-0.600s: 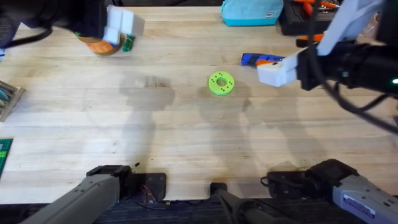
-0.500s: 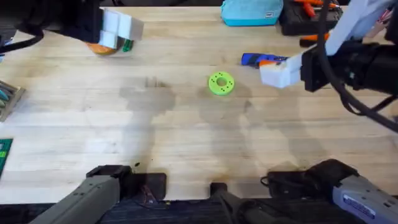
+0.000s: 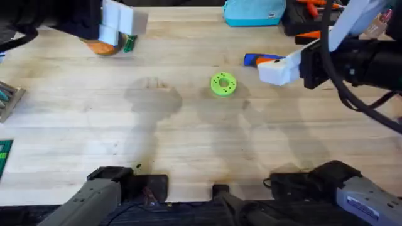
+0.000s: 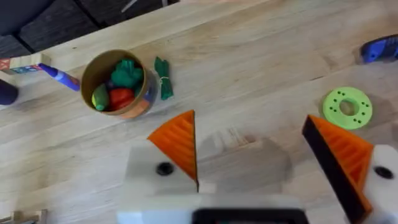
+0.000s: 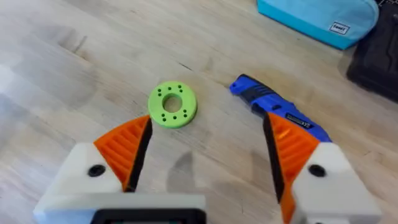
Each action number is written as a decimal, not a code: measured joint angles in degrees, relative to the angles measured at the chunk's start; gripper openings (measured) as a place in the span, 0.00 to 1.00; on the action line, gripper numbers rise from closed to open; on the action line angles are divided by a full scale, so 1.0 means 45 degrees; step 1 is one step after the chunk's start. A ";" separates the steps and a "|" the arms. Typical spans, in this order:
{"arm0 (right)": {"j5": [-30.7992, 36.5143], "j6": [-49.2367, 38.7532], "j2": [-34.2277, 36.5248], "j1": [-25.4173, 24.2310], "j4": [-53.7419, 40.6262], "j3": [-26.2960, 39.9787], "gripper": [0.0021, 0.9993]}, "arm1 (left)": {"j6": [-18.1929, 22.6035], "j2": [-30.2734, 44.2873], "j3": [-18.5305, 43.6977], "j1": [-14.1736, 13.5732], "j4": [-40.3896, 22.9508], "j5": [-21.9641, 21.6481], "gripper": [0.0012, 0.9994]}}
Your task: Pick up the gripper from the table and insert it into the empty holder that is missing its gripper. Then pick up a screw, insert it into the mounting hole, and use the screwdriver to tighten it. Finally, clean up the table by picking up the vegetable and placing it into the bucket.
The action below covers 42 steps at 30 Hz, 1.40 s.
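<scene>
We find the left gripper (image 4: 252,146) wide open above the vegetable (image 4: 162,78), upper left of the frame beside the bucket (image 4: 142,101); we judge a careless descent could tip it. The right gripper (image 5: 205,155) is also wide open.

A pale wooden counter (image 3: 188,138) made of narrow butcher-block strips spans nearly the whole overhead frame, its grain running left to right. Soft grey shadows fall across its middle, below the centre of the frame, and the light on it is even and diffuse. Along the upper edge of the overhead frame the counter ends against a dark strip. In the left wrist view, the upper left corner shows dark, ribbed flooring (image 4: 56,18) beyond the counter's edge. A green circuit board (image 3: 4,154) lies at the lower left edge of the overhead frame.
</scene>
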 joint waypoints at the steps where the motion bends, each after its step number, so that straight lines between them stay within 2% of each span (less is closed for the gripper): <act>1: -0.0019 0.0000 0.0000 0.0000 0.0000 0.0000 0.99 | -0.0006 0.0109 0.0000 0.0005 0.0039 0.0010 0.99; 4: -0.0033 0.0000 0.0000 0.0000 0.0005 0.0000 0.99 | -0.0348 0.0932 0.0005 0.0078 0.0442 0.0014 0.99; 10: -0.0110 0.0000 0.0000 0.0000 0.0005 0.0000 0.99 | -0.1172 0.3871 -0.0004 0.0146 0.2472 0.0062 0.99; 18: -0.0116 0.0000 0.0015 0.0000 -0.0276 0.0000 0.99 | -0.1451 0.6999 -0.0029 0.0146 0.4710 -0.0094 0.99; 23: -0.0116 0.0000 0.0266 0.0000 -0.0282 0.0000 0.99 | -0.1501 0.8614 -0.0034 0.0146 0.5674 -0.0693 0.99; 30: -0.0116 0.0000 0.0920 0.0000 -0.0286 0.0000 0.99 | -0.1714 1.0033 -0.0044 0.0414 0.6976 -0.1625 0.99; 35: -0.0116 0.0000 0.1270 0.0000 -0.0274 0.0000 0.99 | -0.2376 1.0429 -0.0044 0.1065 0.7485 -0.1762 0.99; 42: -0.0116 0.0000 0.1461 0.0000 -0.0282 0.0000 0.99 | -0.2738 1.0557 -0.0044 0.1688 0.8362 -0.1846 0.99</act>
